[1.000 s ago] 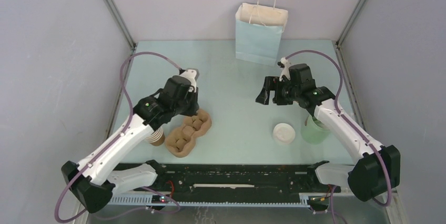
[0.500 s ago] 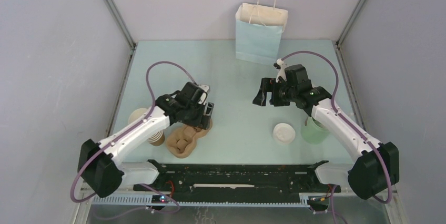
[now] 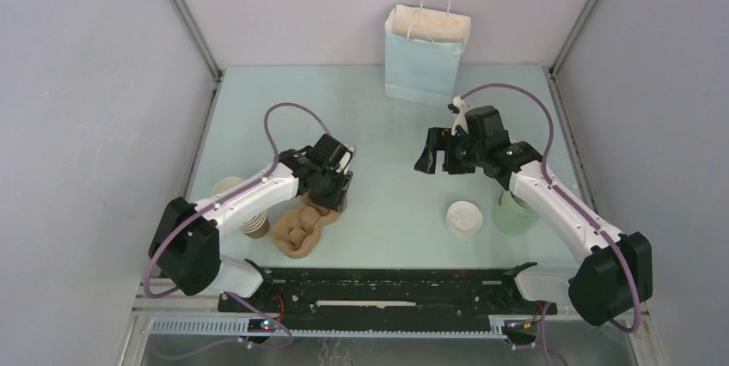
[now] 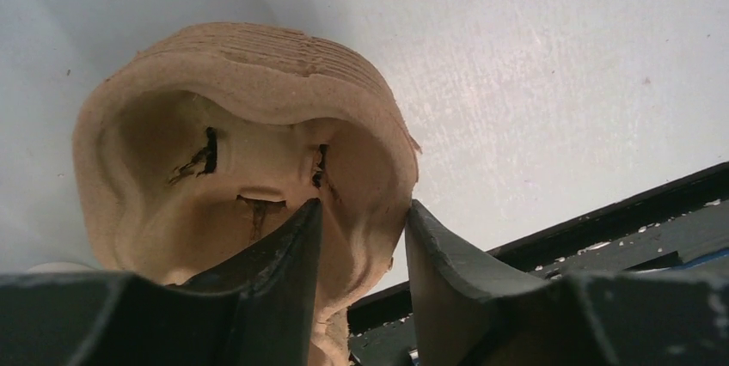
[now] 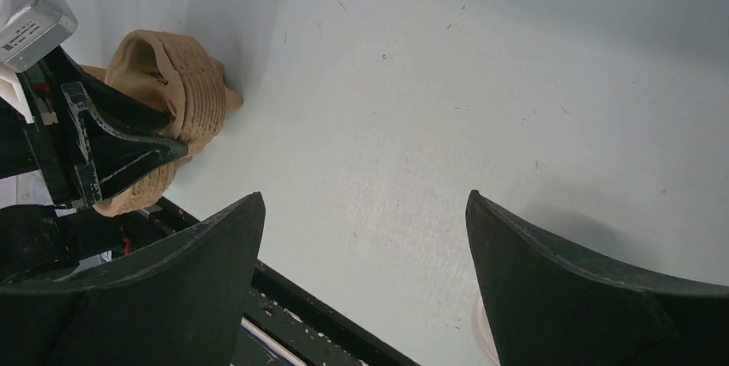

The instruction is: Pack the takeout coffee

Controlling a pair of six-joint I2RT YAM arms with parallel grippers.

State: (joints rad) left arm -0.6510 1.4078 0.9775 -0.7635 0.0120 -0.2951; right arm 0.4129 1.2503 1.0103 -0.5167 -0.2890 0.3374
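While the left hand (image 4: 361,211) pinches the carrier (image 4: 258,74), right hand (image 5: 364,203) gapes.

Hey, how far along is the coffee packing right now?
Done: nothing yet. The carrier pockets look empty, and the cup stands off to its left.
In hand: the left hand straddles the carrier's end wall, one finger in a pocket; grip unclear. The right hand is open and empty.
Left: cup into the carrier, then perhaps into the bag.
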